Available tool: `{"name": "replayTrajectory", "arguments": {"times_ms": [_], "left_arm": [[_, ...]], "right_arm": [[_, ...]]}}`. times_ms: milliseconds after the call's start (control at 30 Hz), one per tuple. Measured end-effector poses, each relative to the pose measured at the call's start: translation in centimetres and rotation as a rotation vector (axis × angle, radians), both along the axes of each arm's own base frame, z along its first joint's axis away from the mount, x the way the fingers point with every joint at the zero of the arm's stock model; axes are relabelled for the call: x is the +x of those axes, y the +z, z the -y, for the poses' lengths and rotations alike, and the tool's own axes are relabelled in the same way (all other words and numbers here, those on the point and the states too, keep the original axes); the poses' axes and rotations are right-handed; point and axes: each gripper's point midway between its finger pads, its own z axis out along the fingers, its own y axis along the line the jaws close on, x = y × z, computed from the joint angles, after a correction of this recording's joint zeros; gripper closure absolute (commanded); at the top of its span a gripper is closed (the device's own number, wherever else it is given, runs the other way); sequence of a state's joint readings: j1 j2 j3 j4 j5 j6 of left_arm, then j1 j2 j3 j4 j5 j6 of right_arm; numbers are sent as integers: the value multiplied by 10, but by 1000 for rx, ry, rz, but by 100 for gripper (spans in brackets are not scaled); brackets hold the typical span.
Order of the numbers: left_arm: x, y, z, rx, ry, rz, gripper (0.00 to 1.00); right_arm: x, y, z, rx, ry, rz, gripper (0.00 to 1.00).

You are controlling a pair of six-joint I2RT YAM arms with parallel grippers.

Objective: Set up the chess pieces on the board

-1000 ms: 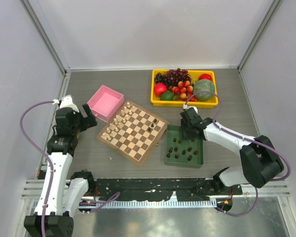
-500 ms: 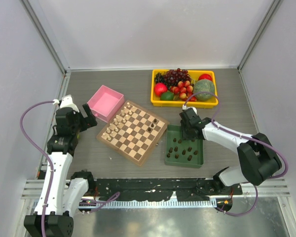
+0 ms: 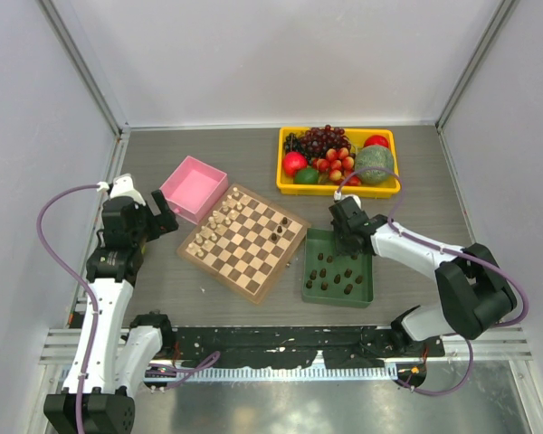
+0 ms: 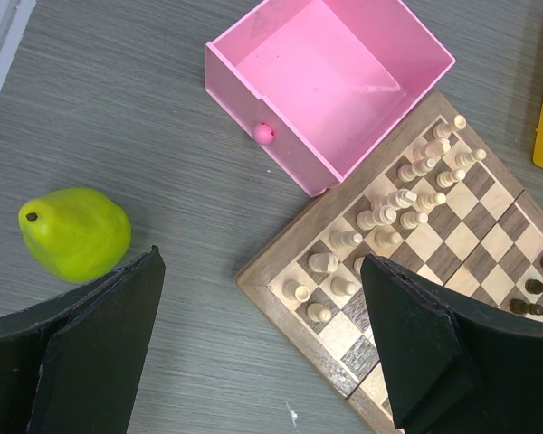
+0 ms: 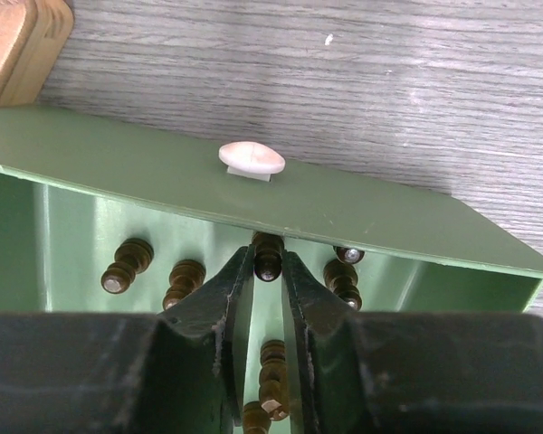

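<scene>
Surface: grey wood-grain table [image 3: 434,194], pale grey wall panels [image 3: 281,54] on three sides, metal rail [image 3: 290,357] along the near edge by my bases.

Board [image 3: 249,249] sits mid-table, turned like a diamond. Cream pieces [image 3: 215,224] fill its far-left side. A few dark pieces [image 3: 281,226] stand near its right corner. The loose pieces [image 3: 335,271], also dark, lie in the green tray [image 3: 339,301] just right of the board.

Pink box [image 3: 193,188] is just beside the board's far-left edge. Yellow crate [image 3: 339,191] of fruit [image 3: 330,154] is at the far right.

My right gripper [image 5: 268,264] is down in the tray's far end. Its fingers are nearly together, pinching one dark piece [image 5: 268,256] at the tips, right under the tray wall with the white knob [image 5: 252,158].

My left gripper [image 4: 262,262] has its fingers wide apart and holds nothing. It hovers left of the board.

Hidden or unclear:
- Green pear [image 4: 75,233] shows fully only in the left wrist view. From above my left arm covers most of it.
- The right gripper body blocks the near part of the tray in its own view.
- From above the pieces are too small to tell which figures they are.
- The crate is cut off at the right edge of the left wrist view.
</scene>
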State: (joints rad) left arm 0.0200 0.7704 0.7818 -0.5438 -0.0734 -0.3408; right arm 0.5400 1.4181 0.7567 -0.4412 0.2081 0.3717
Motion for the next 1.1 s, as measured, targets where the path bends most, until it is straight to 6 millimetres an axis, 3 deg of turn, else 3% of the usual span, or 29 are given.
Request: {"name": "replayTrajectory", "arguments": {"times_ms": [233, 367, 600, 700, 800, 967, 1100], "left_arm": [[0, 0, 0, 0, 0, 0, 1], [0, 0, 0, 0, 0, 0, 1], [0, 0, 1, -3, -4, -2, 1], [0, -1, 1, -4, -7, -5, 1], [1, -1, 1, -4, -7, -6, 1], [1, -1, 2, -7, -12, -6, 1], [1, -1, 3, -8, -12, -6, 1]], "right_arm": [[2, 3, -1, 4, 3, 8, 82], [0, 16, 1, 10, 11, 28, 82], [9, 84, -14, 96, 52, 185, 82], [12, 108, -39, 132, 108, 232, 82], [9, 116, -74, 149, 190, 234, 82], [-3, 103, -141, 155, 328, 183, 82], [-15, 81, -174, 138, 398, 130, 82]]}}
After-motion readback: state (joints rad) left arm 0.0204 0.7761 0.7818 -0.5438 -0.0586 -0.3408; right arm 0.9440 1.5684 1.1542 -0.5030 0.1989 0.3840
